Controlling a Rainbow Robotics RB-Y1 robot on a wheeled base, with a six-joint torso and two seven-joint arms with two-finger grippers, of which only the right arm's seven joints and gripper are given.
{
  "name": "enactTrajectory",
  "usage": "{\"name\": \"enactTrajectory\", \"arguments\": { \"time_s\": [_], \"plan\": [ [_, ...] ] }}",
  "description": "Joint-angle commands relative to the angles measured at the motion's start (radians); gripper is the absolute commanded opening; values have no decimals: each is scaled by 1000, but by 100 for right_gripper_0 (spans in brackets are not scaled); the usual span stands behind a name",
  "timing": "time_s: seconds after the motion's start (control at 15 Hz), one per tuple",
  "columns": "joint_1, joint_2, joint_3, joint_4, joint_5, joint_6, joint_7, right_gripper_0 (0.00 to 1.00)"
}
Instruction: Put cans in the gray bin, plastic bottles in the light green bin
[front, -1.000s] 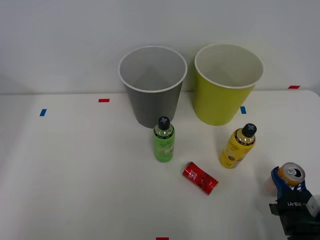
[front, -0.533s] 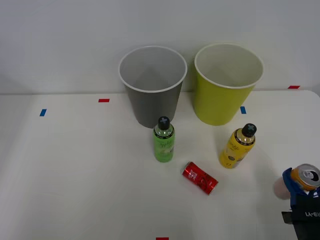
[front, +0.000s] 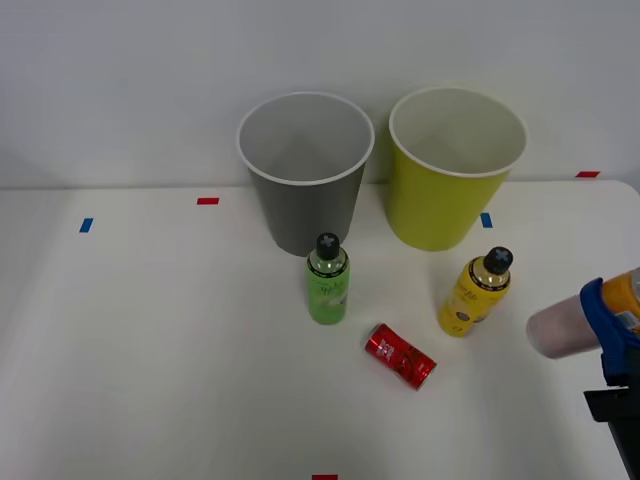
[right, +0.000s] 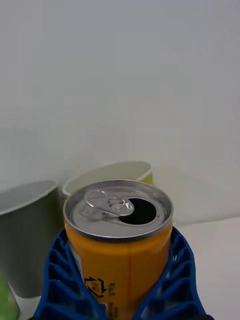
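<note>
My right gripper (front: 607, 322) is at the table's right edge, shut on the orange and pale pink can (front: 562, 328), which it holds above the table with its pale base turned left. In the wrist view the can (right: 119, 245) has an open silver top and sits between my blue ribbed fingers (right: 54, 280). The shiny red can (front: 400, 355) lies on its side mid-table. A green bottle (front: 328, 282) and a yellow bottle (front: 476, 292) stand upright with black caps. Behind them stand the gray bin (front: 305, 175) and the light green bin (front: 455, 175), side by side.
Small red and blue tape marks (front: 207, 201) dot the white table (front: 150, 350). A pale wall rises just behind the bins. The gray bin (right: 25, 235) and light green bin (right: 112, 172) show beyond the held can in the wrist view.
My right gripper has risen and shifted right with the orange and pink can, lifting it higher above the table. The can's top has swung out toward the right edge. The other objects have not moved.
</note>
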Motion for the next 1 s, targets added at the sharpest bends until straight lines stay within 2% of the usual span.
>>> {"name": "enactTrajectory", "arguments": {
  "time_s": [0.07,0.53,0.6,0.8,1.0],
  "plan": [
    [-48,10,4,-162,-127,189,8,0],
    [-436,193,8,-162,-133,533,11,0],
    [-492,211,22,-131,-127,563,11,0],
    [-664,227,91,57,-110,490,26,0],
    [-831,260,93,198,-105,491,29,0]
  ]
}}
